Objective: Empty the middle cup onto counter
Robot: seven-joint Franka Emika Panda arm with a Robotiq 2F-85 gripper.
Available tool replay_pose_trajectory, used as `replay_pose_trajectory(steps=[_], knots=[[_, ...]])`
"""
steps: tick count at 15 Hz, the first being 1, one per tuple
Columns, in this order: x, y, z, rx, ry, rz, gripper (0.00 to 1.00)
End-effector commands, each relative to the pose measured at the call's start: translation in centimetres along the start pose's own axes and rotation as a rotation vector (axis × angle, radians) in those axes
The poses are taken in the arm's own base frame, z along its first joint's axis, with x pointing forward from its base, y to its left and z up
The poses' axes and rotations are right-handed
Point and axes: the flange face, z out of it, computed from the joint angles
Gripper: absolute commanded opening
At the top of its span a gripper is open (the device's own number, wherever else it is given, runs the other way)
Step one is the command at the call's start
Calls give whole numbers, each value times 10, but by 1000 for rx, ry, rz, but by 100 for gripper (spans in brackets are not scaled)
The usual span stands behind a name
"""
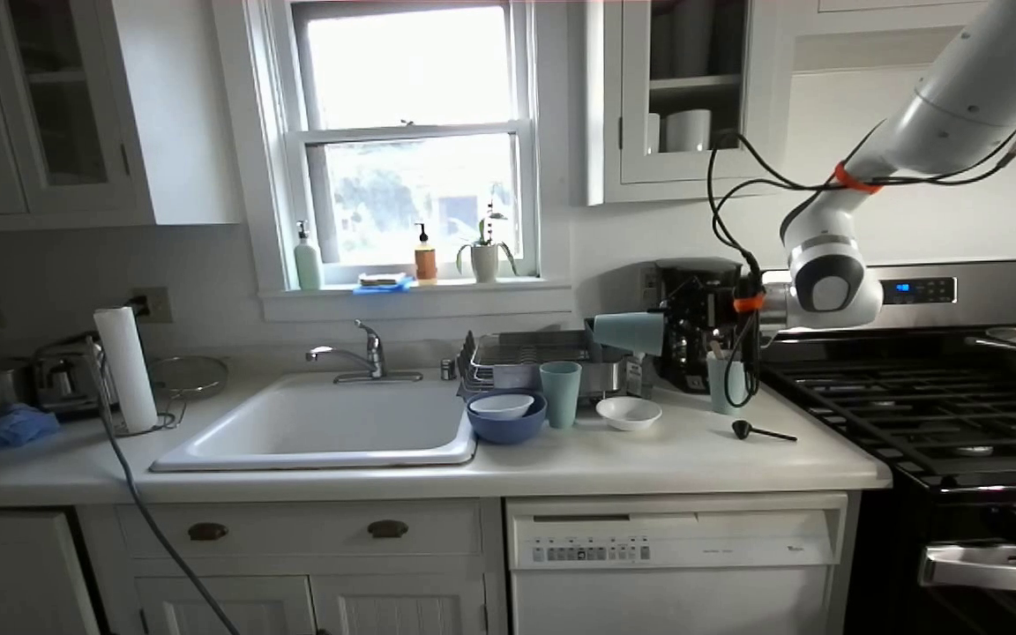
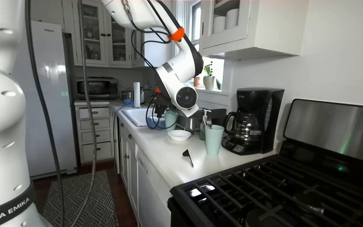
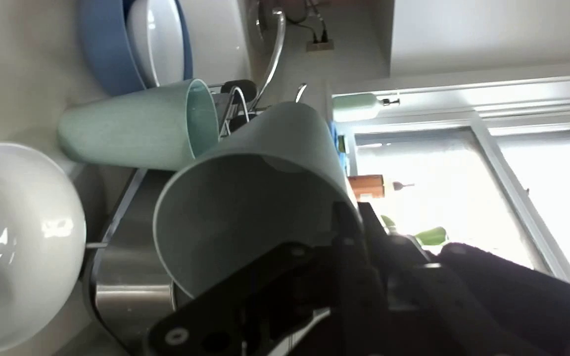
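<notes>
The middle cup (image 1: 628, 333), a pale teal tumbler, lies sideways in the air above the counter (image 1: 596, 463), in front of the dish rack. My gripper (image 1: 665, 312) is shut on its rim. In the wrist view the cup (image 3: 300, 133) has its mouth toward the camera; one finger is inside the wall and one outside, at the gripper (image 3: 356, 212). The inside is dark and I see no contents. A look-alike cup (image 1: 560, 392) stands upright beside the blue bowl. Another cup (image 2: 214, 140) stands near the coffee maker with utensils in it. The held cup is hidden in that exterior view.
A white bowl (image 1: 629, 413) sits below the held cup. The blue bowl (image 1: 508, 428) is at the sink's (image 1: 314, 460) right edge. The coffee maker (image 2: 254, 119) stands at the back, and a black scoop (image 1: 764, 431) lies near the stove (image 2: 263, 195).
</notes>
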Motion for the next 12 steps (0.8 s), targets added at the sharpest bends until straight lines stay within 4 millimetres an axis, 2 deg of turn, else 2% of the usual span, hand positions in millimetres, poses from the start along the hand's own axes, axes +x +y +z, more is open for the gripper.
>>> replay_pose_trajectory(steps=[1, 4, 7, 9, 12], knots=[[-27, -38, -24, -160, 79, -89, 1], [-37, -68, -34, -310, 175, -197, 1], [-52, -94, -31, -469, 247, -292, 1], [-63, -99, -22, -573, 255, -347, 1], [-80, -80, -6, -708, 218, -415, 1]])
